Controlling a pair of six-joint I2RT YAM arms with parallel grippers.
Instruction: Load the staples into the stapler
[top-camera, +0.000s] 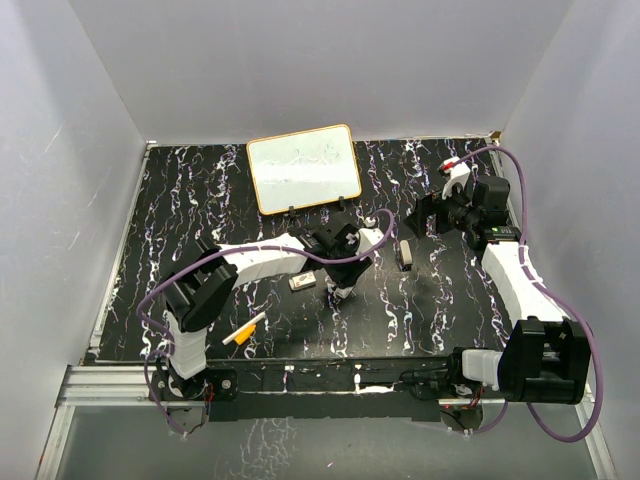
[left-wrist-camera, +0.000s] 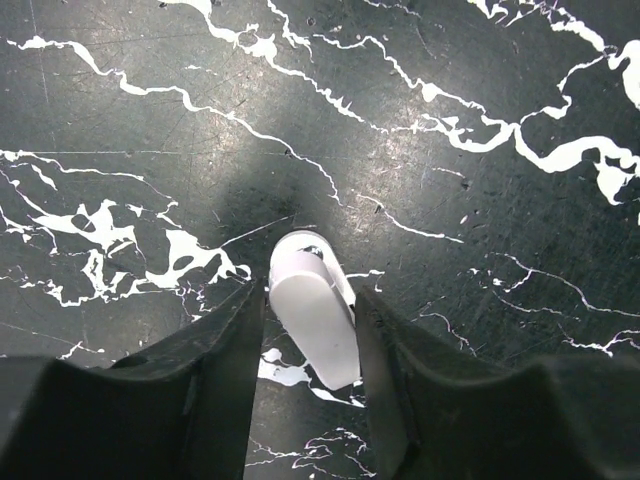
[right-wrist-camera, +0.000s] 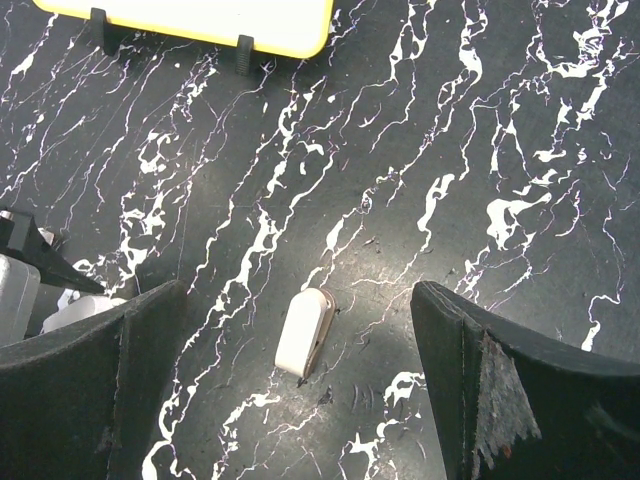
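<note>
My left gripper reaches to the table's middle. In the left wrist view it is shut on a small white stapler with a rounded far end, tilted up off the black marbled table, with a glint of metal under its top. The staples, a small flat white pack with a grey-brown middle, lie just left of that gripper. My right gripper is open and hovers at the right rear, holding nothing.
A second white piece with a tan underside lies under the right gripper. A yellow-framed whiteboard stands at the back. An orange-and-white marker lies near the left arm's base. White walls enclose the table.
</note>
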